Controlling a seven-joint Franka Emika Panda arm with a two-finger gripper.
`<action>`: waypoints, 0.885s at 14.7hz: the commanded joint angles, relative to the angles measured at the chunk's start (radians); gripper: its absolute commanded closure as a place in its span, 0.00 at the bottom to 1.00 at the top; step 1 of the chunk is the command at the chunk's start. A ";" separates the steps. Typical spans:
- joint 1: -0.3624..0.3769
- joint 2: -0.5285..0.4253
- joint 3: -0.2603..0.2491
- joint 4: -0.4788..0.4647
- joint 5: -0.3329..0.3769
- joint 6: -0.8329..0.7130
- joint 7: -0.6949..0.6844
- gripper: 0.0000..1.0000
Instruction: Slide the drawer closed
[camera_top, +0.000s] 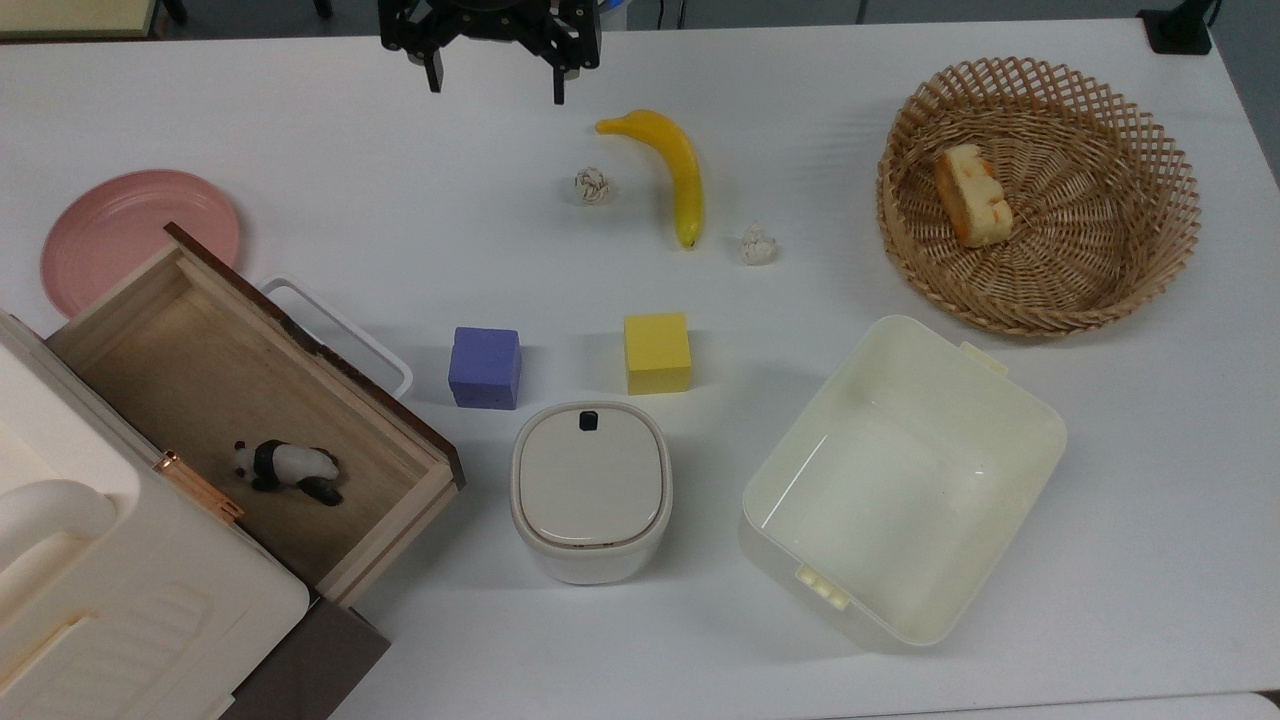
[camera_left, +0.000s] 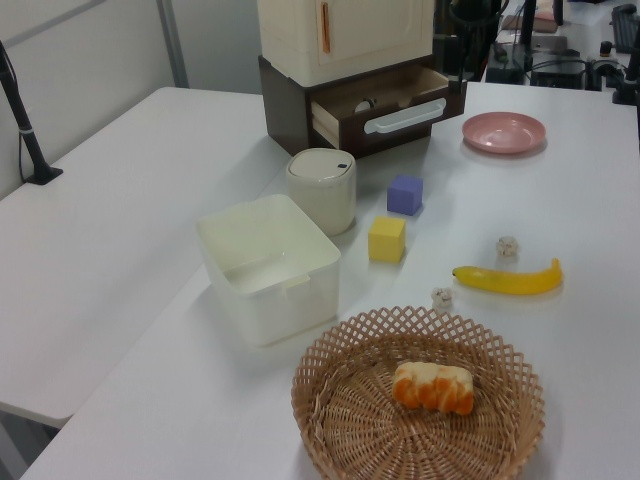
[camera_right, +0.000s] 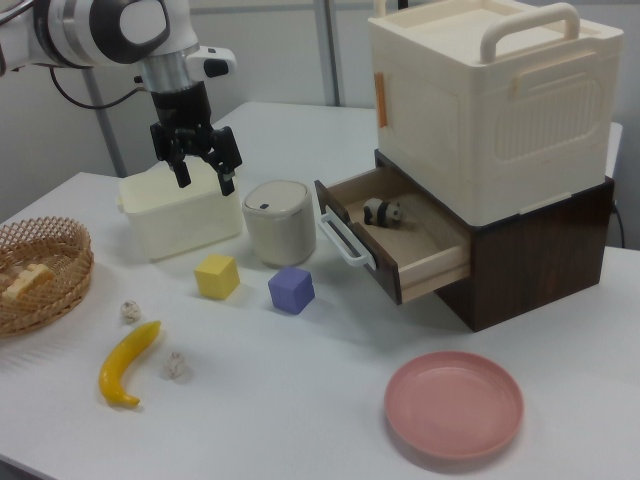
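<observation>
White tabletop (camera_top: 400, 200), stuff scattered all over. At the top view's lower left the drawer (camera_top: 250, 400) sticks well out of its cabinet (camera_right: 500, 150), a toy panda (camera_top: 288, 468) lying inside, so the closing hasn't started. The white handle (camera_right: 342, 238) faces the open table, easy to push. The gripper (camera_right: 200, 150) hangs above the tabletop, well away, jaws spread wide and holding nothing.

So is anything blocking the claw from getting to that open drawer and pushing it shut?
Nothing visible does. The gripper hangs open above bare table, away from the drawer. The purple cube sits near the white handle without touching. A toy panda lies inside, below the rim.
</observation>
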 joint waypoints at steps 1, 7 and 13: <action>0.003 -0.033 -0.005 -0.034 -0.011 -0.025 0.006 0.00; 0.003 -0.032 -0.006 -0.033 -0.011 -0.023 -0.013 0.00; 0.006 -0.027 -0.005 -0.033 -0.009 -0.022 -0.014 0.00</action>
